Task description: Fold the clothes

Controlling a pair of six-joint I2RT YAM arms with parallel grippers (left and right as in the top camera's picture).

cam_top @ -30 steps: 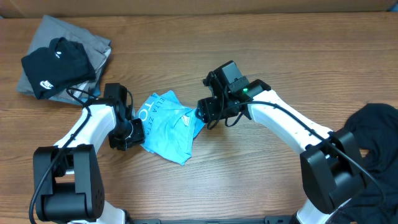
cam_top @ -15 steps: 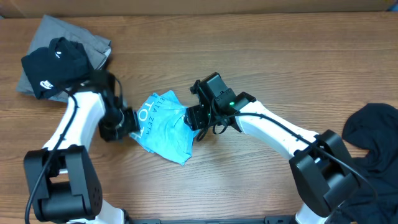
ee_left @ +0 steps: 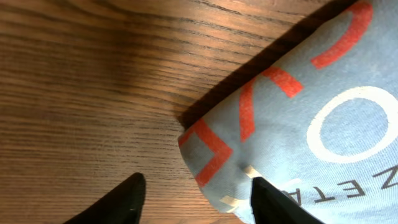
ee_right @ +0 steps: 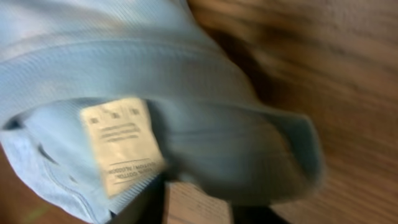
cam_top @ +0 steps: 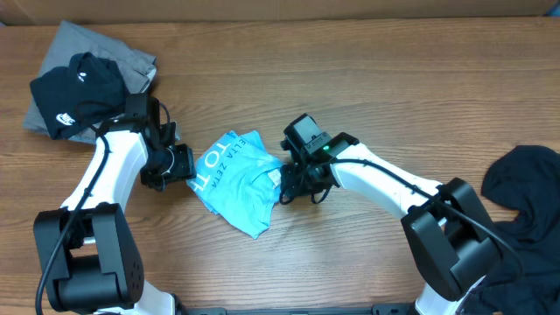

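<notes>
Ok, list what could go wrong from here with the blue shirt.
1. The left gripper straddles only a corner of the light blue shirt; closing may pinch just the edge and slip.
2. Near the right gripper the fabric by the label is bunched in layers; it may grab several together.

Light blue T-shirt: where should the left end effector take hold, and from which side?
Probably grip the folded corner of the light blue T-shirt facing the left end effector, approaching low from that side; the corner juts out as a point between its spread fingers.
</notes>
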